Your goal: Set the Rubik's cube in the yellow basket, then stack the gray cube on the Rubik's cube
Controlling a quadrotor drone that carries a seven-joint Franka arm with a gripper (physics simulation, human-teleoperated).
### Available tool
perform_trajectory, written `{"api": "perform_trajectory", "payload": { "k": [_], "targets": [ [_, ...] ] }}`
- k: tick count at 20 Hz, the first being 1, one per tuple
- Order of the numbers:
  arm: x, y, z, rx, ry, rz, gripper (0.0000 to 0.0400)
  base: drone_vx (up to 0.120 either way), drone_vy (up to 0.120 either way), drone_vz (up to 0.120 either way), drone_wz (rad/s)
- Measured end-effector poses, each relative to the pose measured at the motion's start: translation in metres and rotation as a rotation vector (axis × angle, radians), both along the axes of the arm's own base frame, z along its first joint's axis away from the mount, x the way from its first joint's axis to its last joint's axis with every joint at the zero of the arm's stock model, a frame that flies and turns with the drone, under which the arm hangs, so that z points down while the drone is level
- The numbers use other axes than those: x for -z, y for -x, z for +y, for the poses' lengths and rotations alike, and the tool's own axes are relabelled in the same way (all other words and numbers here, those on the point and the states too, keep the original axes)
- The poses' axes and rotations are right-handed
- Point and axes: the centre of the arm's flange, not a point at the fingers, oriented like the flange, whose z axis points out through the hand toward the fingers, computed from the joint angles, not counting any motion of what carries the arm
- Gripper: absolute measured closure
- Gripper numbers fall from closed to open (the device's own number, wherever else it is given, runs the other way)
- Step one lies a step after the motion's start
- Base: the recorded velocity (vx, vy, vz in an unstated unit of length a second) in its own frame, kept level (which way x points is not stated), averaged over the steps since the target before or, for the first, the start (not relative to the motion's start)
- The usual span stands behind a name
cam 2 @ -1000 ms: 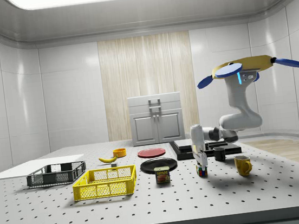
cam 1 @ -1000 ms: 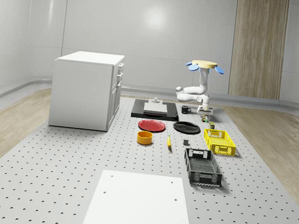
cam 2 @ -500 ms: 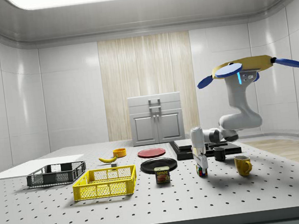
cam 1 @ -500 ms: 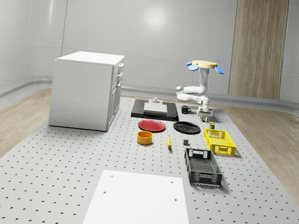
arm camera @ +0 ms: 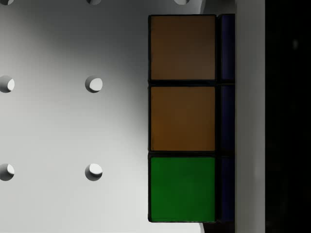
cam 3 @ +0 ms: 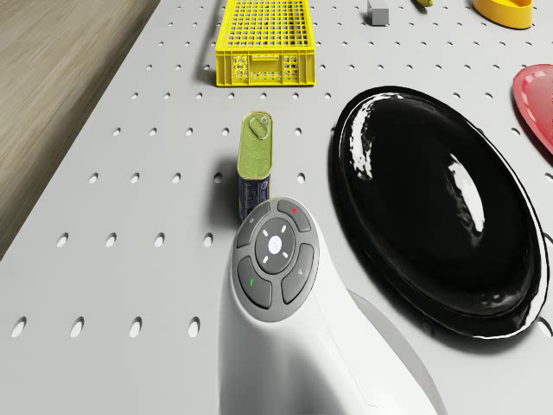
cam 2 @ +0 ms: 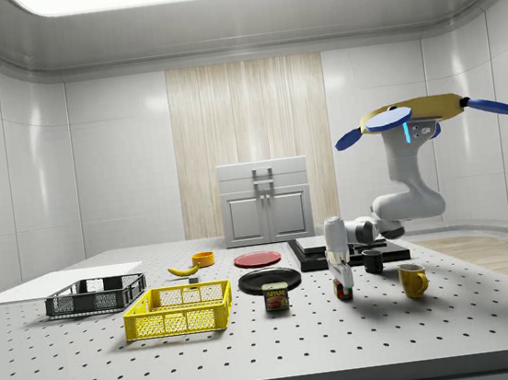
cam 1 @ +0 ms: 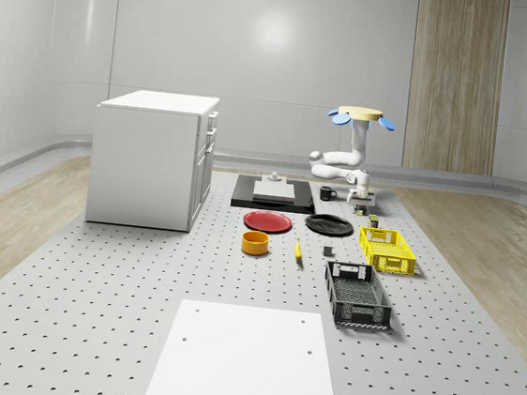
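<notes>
The perforated metal surface [cam 1: 91, 311] is stretching wide, and the drone [cam 2: 426, 115] is hovering above its far end, near the glossy black plate [cam 3: 432, 199]. The smooth white arm is reaching down, the gripper [cam 2: 341, 283] sitting right over the Rubik's cube [arm camera: 182, 116]; whether it is clenched, I cannot tell. The cube is resting on the surface, well apart from the meshed yellow basket [cam 2: 180, 309].

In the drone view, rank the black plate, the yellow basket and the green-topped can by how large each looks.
1. Black plate, by far the largest, though it also lies nearer the camera.
2. Yellow basket, farther off and cut by the picture's edge, so its true size is unsure.
3. Can, the smallest, lying on the table between the arm and the basket.
</notes>
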Motion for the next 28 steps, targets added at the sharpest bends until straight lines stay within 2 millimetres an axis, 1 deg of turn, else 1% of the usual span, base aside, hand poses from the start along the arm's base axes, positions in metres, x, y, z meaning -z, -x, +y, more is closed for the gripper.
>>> {"api": "perform_trajectory", "payload": {
  "k": [3,7,13,21,23,28],
  "targets": [
    [0.008,0.0,0.0,0.0,0.0,0.0,0.0073,0.0,0.0,0.013,0.0],
    [0.02,0.0,0.0,0.0,0.0,0.0,0.0074,0.0,0.0,0.12,0.0],
    [0.028,0.0,0.0,0.0,0.0,0.0,0.0075,0.12,0.0,0.12,0.0],
    [0.03,0.0,0.0,0.0,0.0,0.0,0.0075,0.12,0.0,0.12,0.0],
    [0.03,0.0,0.0,0.0,0.0,0.0,0.0075,0.12,0.0,0.0,0.0],
    [0.03,0.0,0.0,0.0,0.0,0.0,0.0075,0.12,0.12,0.0,0.0]
  ]
}}
